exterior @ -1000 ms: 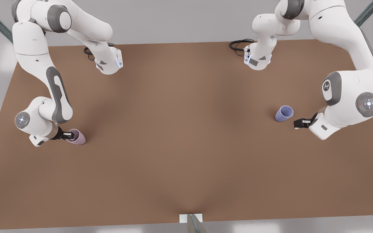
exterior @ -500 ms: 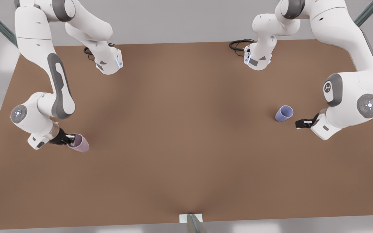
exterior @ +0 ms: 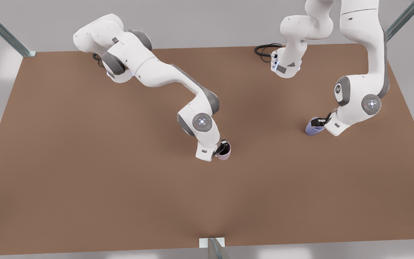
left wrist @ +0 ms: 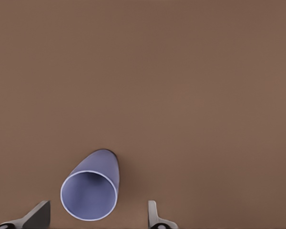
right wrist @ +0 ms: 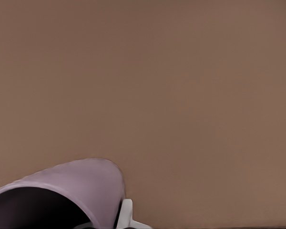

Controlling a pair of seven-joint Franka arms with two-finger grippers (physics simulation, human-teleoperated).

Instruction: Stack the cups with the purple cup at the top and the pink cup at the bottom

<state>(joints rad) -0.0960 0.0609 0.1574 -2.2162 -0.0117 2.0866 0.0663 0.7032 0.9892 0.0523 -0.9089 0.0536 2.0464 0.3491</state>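
The pink cup (exterior: 225,154) is near the middle of the brown table, with my right gripper (exterior: 222,147) shut on its rim. In the right wrist view the pink cup (right wrist: 71,186) sits close under the camera, one light finger (right wrist: 126,214) against its outer wall. I cannot tell whether it touches the table. The purple cup (exterior: 312,129) stands on the table at the front view's right. My left gripper (exterior: 320,122) is open at its rim. In the left wrist view the purple cup (left wrist: 89,193) lies between the spread fingers (left wrist: 38,215), mouth toward the camera.
The brown table (exterior: 84,162) spreads wide around both cups. Black cables (exterior: 264,49) lie by the arm bases at the far edge. A metal post with a white bracket (exterior: 212,244) stands at the near edge's middle.
My right arm swung the pink cup from the front view's left side to the table's middle. My left gripper moved in from beside the purple cup to its rim.
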